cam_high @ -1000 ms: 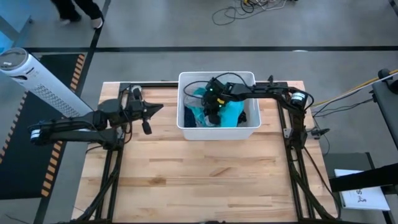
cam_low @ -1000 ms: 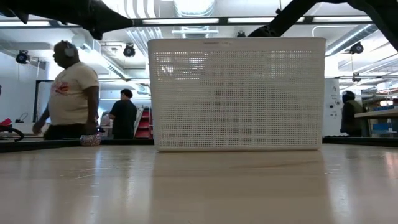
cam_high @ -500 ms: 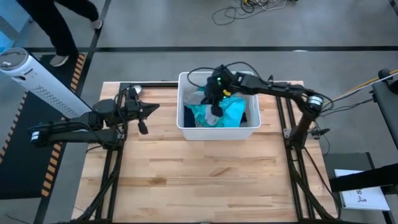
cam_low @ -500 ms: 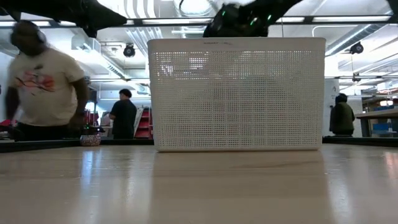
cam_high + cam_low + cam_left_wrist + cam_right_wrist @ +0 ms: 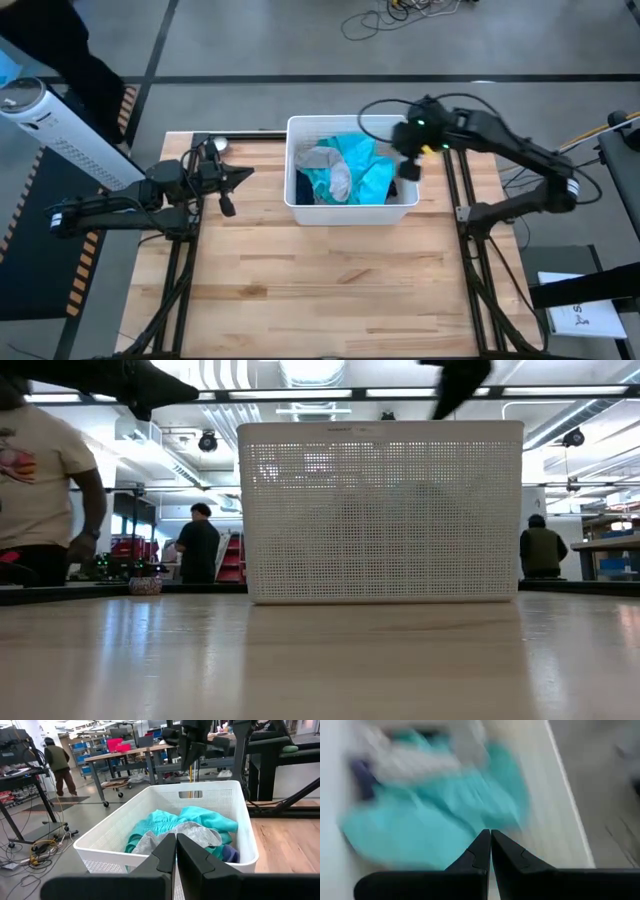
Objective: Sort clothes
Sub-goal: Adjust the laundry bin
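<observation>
The white basket (image 5: 350, 212) stands at the table's far middle and holds the clothes: a bright teal garment (image 5: 365, 172) with a grey one (image 5: 333, 172) lying on it, and a bit of dark blue cloth (image 5: 231, 854) at the basket's wall. My right gripper (image 5: 408, 170) is shut and empty, above the basket's right rim. In its own wrist view (image 5: 490, 837) it looks down on the blurred teal garment (image 5: 440, 815). My left gripper (image 5: 236, 180) is shut and empty, level, left of the basket, pointing at it (image 5: 175, 851).
A white tower fan (image 5: 60, 130) leans beyond the table's left far corner, with a person (image 5: 70, 50) walking behind it. Other people (image 5: 200, 545) stand in the room. Bare wooden table (image 5: 320, 290) lies near the front edge.
My right gripper has come up out of the basket, from over the clothes, and gone toward the table's right edge, carrying nothing. The grey garment now shows on the teal one where the gripper stood.
</observation>
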